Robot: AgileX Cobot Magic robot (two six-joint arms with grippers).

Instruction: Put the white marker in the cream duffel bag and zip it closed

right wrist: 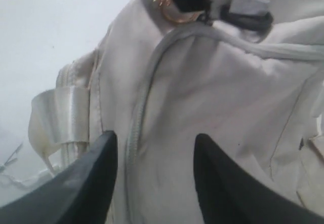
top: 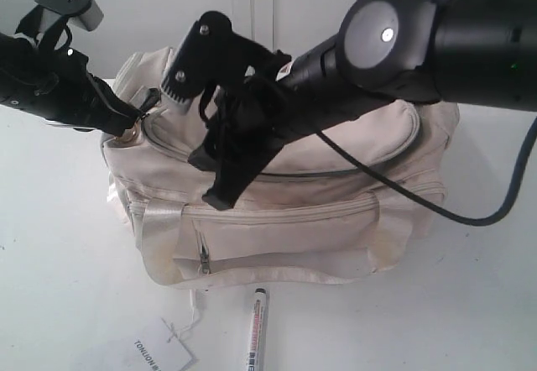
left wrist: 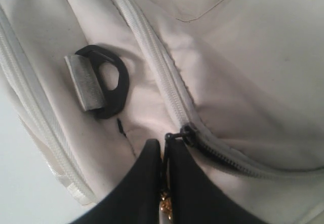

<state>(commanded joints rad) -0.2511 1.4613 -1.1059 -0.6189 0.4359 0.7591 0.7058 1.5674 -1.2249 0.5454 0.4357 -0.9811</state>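
White table (top: 67,245), pale wall behind.
Bag (top: 294,220): centre of table, soft and slumped; front pocket zipped; how far the main zip is open, hard to tell.
Right gripper (right wrist: 154,138): jaws spread, empty, poised over bag's top panel.
Left gripper (left wrist: 164,148): pressed together, pinching gold pull (right wrist: 172,10) at bag's end.
Marker (top: 256,331): on table just in front of bag, outside it, near tag (top: 159,354).
Hazards, as judged: fabric bunching under a zip tug and jamming slider; pull slipping from pinch; tag or its string grabbed instead of slim marker; marker rolling away when nudged; bag zipped with marker left outside.
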